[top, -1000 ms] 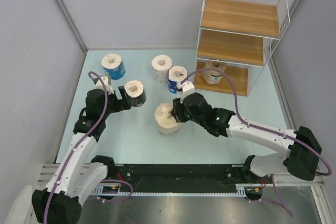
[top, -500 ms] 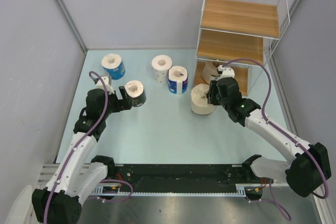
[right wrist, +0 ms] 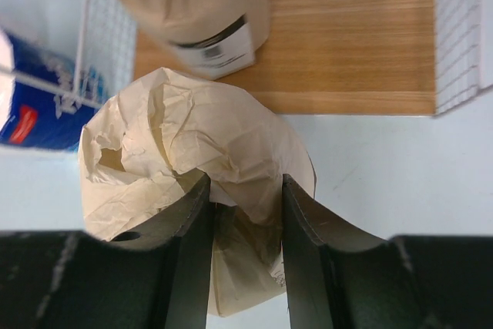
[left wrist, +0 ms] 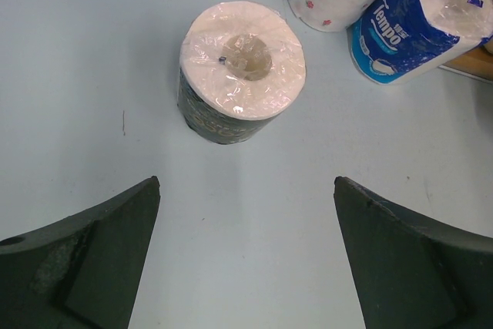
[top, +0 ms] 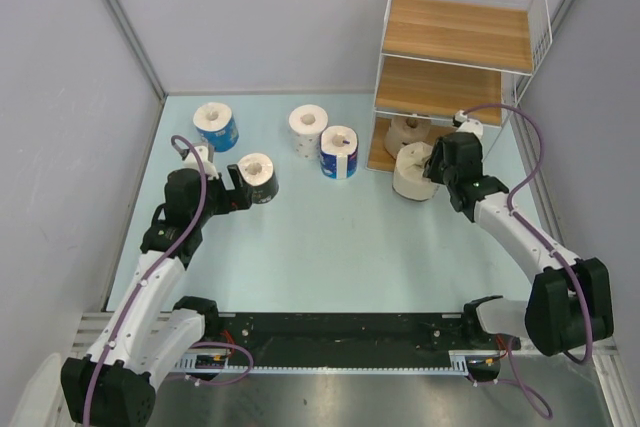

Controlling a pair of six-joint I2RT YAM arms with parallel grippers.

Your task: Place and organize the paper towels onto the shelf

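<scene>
The cream roll (top: 410, 175) looks light and soft, and its crumpled wrap would dent, so a hold across the top suits it. The right end effector (right wrist: 245, 190) grasps it there, arm stretched out, the roll just in front of the shelf (top: 452, 153) bottom board. The left end effector (left wrist: 246, 184), well left of the shelf, is spread wide.

table (top: 330, 247): pale blue | walls (top: 250, 7): grey | rail (top: 350, 332): black, near edge

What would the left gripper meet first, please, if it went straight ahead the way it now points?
Most likely the dark-wrapped roll: it stands upright straight ahead, in line with the gap of the open left gripper, with nothing else visible between them.
</scene>
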